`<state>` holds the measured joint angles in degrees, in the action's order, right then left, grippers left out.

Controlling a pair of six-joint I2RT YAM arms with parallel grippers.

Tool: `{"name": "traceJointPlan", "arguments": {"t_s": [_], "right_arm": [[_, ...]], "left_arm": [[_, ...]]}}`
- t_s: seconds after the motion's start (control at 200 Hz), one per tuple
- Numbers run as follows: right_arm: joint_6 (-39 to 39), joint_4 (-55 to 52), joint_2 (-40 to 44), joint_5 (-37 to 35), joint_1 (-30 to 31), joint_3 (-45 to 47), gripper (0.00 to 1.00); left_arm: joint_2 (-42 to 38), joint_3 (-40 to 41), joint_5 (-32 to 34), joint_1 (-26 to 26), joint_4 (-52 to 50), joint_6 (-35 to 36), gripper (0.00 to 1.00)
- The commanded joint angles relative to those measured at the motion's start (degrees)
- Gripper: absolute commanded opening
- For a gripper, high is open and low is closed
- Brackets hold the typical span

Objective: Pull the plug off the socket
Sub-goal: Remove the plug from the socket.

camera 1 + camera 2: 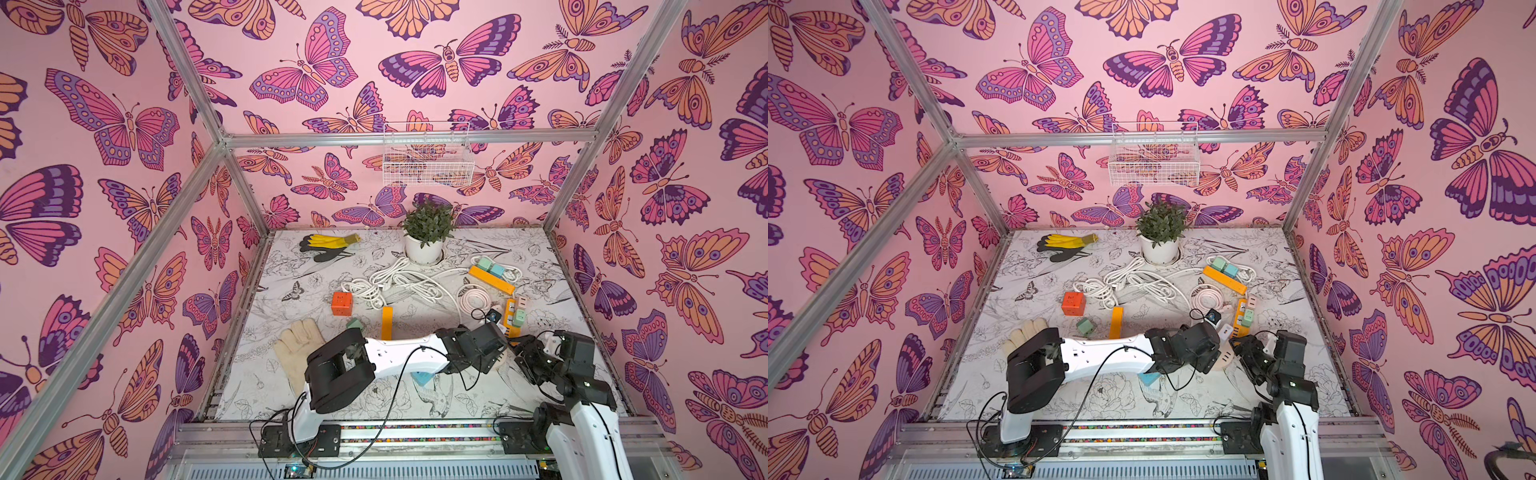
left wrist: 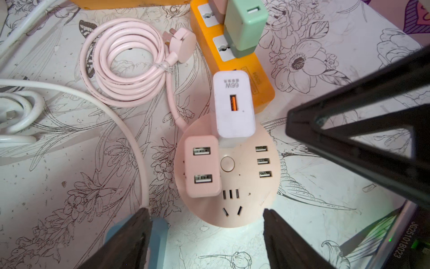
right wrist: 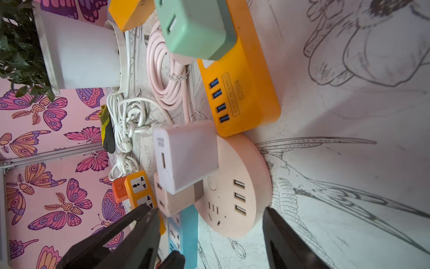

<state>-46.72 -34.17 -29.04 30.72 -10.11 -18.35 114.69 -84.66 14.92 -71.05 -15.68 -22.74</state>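
Observation:
A round pink socket (image 2: 242, 186) lies flat on the table, also seen in a top view (image 1: 1224, 358). A white plug (image 2: 232, 104) and a pink two-port plug (image 2: 202, 166) stand in its face, side by side (image 3: 186, 158). My left gripper (image 2: 206, 213) hovers over the socket's near edge, open, with nothing held. My right gripper (image 3: 209, 210) is open too. It straddles the socket, one finger (image 3: 279, 233) close by the rim and the other beside the pink plug. One right finger (image 2: 349, 139) shows beside the socket in the left wrist view.
An orange power strip (image 2: 235, 62) with a green adapter (image 2: 244, 25) lies right behind the socket. Beside it are the socket's coiled pink cable (image 2: 125, 62), a blue strip (image 3: 186, 233), white cables (image 1: 395, 282), an orange cube (image 1: 342, 303), gloves (image 1: 297, 345) and a potted plant (image 1: 424, 249).

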Motion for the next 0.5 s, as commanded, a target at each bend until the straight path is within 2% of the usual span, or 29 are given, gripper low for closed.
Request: {"name": "traceJointPlan", "arguments": {"t_s": [0.0,0.496], "right_arm": [[0.87,-1.44,1.66,-0.81,-0.44,-0.27,0.73],[1.74,-2.9,2.5,-0.35,-0.39,0.42,0.74]], "left_arm": [[1.13,-0.76,-0.62,0.82,-1.9,0.04,0.8],[2.24,-1.81,-1.64,1.88,-1.87,-1.62,0.8]]}}
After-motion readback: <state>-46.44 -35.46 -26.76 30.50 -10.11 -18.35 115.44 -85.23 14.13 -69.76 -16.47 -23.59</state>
